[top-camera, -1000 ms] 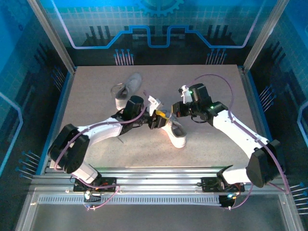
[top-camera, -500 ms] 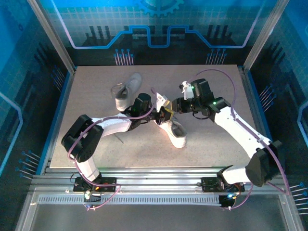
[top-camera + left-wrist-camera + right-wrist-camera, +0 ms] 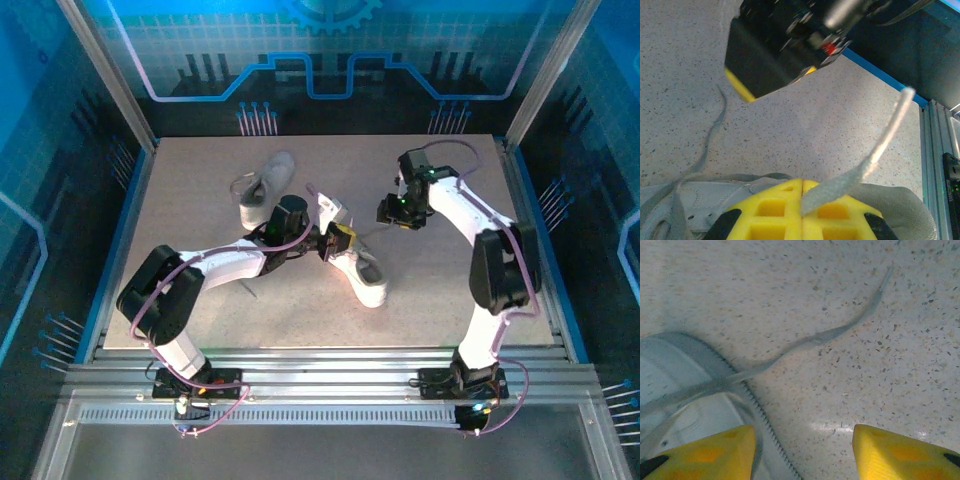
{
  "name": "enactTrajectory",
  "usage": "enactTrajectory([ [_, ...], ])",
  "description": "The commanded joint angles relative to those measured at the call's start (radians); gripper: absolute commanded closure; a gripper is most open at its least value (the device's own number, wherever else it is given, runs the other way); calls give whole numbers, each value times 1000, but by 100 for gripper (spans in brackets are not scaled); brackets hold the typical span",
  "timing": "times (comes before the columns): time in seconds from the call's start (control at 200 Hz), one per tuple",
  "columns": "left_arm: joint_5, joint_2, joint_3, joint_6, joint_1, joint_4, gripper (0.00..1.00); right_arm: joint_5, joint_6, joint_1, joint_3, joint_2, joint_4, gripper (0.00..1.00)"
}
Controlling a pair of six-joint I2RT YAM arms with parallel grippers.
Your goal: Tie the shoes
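One of the shoes [image 3: 362, 277], a white low-top sneaker, lies mid-table; the other [image 3: 265, 185] lies at the far left. My left gripper [image 3: 340, 240] sits over the near shoe's front end. Its yellow jaws [image 3: 802, 187] are shut on a pale lace [image 3: 880, 150] that rises to the upper right, above the grey shoe upper [image 3: 690, 205]. My right gripper [image 3: 392, 212] hangs right of that shoe, apart from it. Its fingers [image 3: 805, 450] stand open over bare table, beside a shoe's toothed sole edge [image 3: 760, 415]. A loose lace [image 3: 815, 340] trails across the table ahead.
The speckled table [image 3: 200, 300] is fenced by a metal frame with blue panels at the back and sides. The right gripper's black body [image 3: 775, 45] hangs close above and ahead of my left jaws. Another lace [image 3: 710, 135] lies slack on the table.
The right gripper has opened, let go at the shoe and moved down and off to the right. The left gripper has shut on the lace and stayed at the near shoe.
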Motion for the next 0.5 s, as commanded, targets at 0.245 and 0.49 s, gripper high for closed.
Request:
enactTrajectory([
  [0.245, 39, 19, 40, -8, 7, -19, 100, 147, 56, 19, 244, 266, -164, 46],
  [0.49, 67, 26, 37, 0, 26, -31, 100, 204, 48, 36, 312, 400, -218, 50],
])
